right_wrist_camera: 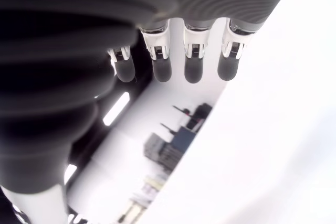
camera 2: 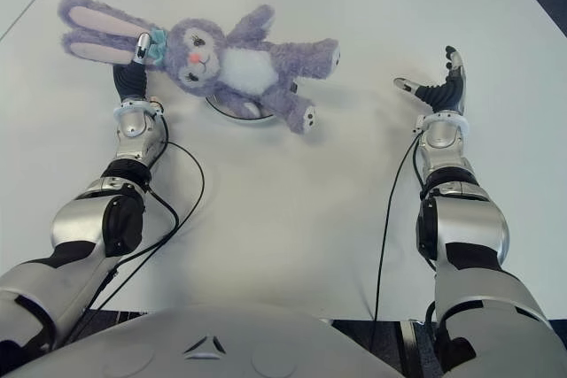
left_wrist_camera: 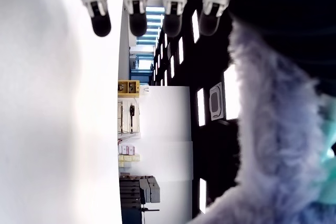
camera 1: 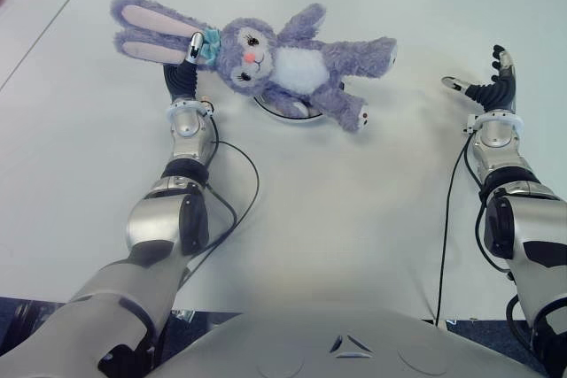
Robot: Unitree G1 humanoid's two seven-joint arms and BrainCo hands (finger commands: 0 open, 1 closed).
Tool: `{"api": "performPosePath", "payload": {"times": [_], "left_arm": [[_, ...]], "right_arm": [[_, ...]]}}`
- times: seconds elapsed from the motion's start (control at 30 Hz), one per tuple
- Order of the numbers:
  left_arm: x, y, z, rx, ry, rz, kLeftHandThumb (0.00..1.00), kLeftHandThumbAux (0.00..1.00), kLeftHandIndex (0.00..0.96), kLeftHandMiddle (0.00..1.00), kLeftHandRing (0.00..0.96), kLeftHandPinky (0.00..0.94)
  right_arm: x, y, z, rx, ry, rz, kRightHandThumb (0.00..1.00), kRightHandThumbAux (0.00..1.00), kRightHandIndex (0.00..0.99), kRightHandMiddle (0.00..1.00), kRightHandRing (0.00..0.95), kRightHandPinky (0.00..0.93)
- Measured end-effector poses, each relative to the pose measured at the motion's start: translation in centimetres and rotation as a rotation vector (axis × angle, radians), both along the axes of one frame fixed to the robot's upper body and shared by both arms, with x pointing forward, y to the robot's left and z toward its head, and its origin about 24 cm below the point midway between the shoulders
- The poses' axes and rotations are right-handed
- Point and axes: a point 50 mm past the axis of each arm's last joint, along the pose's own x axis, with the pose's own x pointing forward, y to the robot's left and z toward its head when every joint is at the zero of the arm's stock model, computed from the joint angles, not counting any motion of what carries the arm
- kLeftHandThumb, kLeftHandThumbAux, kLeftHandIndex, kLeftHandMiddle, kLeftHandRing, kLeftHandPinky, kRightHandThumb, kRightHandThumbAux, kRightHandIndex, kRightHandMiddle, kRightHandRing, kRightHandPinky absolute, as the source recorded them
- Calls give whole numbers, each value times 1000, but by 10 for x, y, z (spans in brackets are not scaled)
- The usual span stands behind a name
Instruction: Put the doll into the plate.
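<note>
- The doll [camera 1: 270, 64], a purple plush rabbit with a white belly, is lying across the far middle of the white table [camera 1: 354, 210], its ears pointing left and its legs pointing right.
- Its body is covering most of the plate [camera 1: 288, 112]; only the plate's near rim is showing under the belly and a leg.
- The head and ears are hanging past the plate on the left side, over the table.
- The left hand [camera 1: 184, 73] is reaching far, just left of the doll's head and below the ears, touching the plush near the teal bow [camera 1: 210, 45].
- In the left wrist view its fingers [left_wrist_camera: 137, 11] are extending straight and apart, gripping nothing, with purple fur beside them.
- The right hand [camera 1: 489, 81] is showing well apart from the doll, on the right of the table, its fingers [right_wrist_camera: 193, 64] spreading apart and holding nothing.
</note>
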Motion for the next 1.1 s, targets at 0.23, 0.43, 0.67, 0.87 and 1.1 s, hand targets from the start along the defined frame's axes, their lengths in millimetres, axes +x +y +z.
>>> {"api": "performPosePath", "payload": {"times": [0.23,0.43,0.67,0.87,1.1], "left_arm": [[0,-2,0,4,1,-7,0,399,0,19,25,44],[0,-3,0,9,2,-15,0,408,0,22,27,45],[1,-5,0,13,4,-23,0,423,0,25,28,36],[1,-6,0,15,4,-40,0,430,0,29,30,29],[1,-9,-1,15,5,-60,0,428,0,27,29,32]], "right_arm": [[0,4,-5,18,14,-6,0,852,22,56,54,74],[1,7,-7,41,5,-13,0,861,18,46,44,58],[4,13,-7,94,-17,-6,0,865,18,41,39,52],[6,20,-9,151,-40,10,0,830,18,36,29,38],[10,33,-11,197,-63,55,0,822,17,34,22,29]]}}
